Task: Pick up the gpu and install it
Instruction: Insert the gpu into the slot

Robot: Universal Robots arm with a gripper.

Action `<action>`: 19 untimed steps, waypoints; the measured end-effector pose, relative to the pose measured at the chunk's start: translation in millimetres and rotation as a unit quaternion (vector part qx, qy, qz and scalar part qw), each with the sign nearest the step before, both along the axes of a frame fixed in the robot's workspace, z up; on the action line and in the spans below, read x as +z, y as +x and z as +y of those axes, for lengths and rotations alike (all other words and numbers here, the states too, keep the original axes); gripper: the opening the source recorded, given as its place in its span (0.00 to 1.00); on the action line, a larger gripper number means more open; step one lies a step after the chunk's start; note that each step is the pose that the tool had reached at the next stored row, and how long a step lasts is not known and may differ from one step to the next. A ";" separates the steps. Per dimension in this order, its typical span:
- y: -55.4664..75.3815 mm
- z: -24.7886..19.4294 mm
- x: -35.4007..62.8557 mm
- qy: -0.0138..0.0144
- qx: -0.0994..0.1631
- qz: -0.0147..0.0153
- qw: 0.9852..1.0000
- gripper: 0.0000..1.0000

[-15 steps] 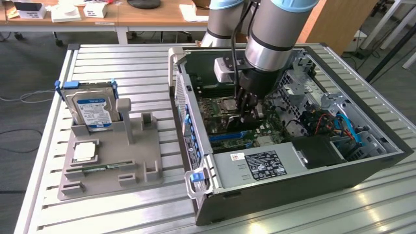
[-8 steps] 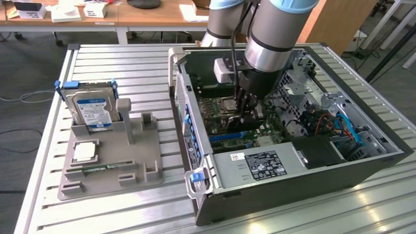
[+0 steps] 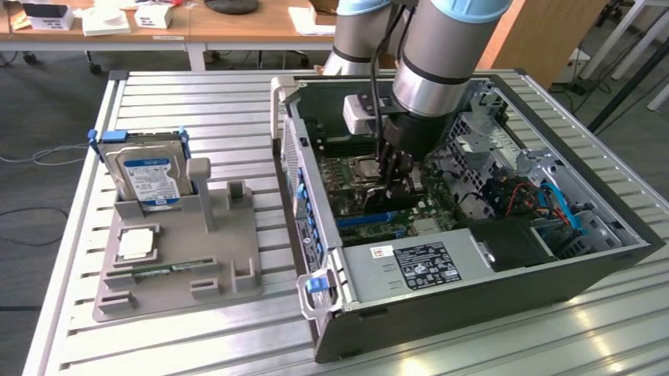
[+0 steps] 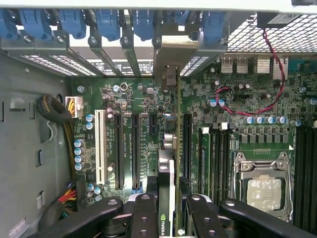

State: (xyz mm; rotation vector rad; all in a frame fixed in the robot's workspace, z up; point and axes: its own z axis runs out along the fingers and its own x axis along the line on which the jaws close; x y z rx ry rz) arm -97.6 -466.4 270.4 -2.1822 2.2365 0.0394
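While the exterior view shows the tool [image 3: 395, 178] lowered into the open computer case [image 3: 471, 298] on the counter [image 3: 188, 102], what it holds there is hard to make out. The wrist view shows the gpu [image 4: 171, 158] edge-on, clamped between the black fingers [image 4: 143, 215]. It stands upright over the motherboard [image 4: 133, 99], with its bracket [image 4: 171, 52] (silvery-tan) at the rear slot openings. Whether its edge sits in a slot cannot be told. A hard drive [image 3: 152, 176] stands in the grey fixture [image 3: 178, 266] at the exterior view's left.
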 end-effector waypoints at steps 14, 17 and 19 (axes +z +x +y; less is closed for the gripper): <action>-0.3 0.0 -4.5 0.000 0.000 0.000 1.000 0.27; -0.3 0.0 -4.6 0.000 0.000 0.000 1.000 0.27; -0.8 0.0 -5.2 0.000 0.000 0.000 1.000 0.27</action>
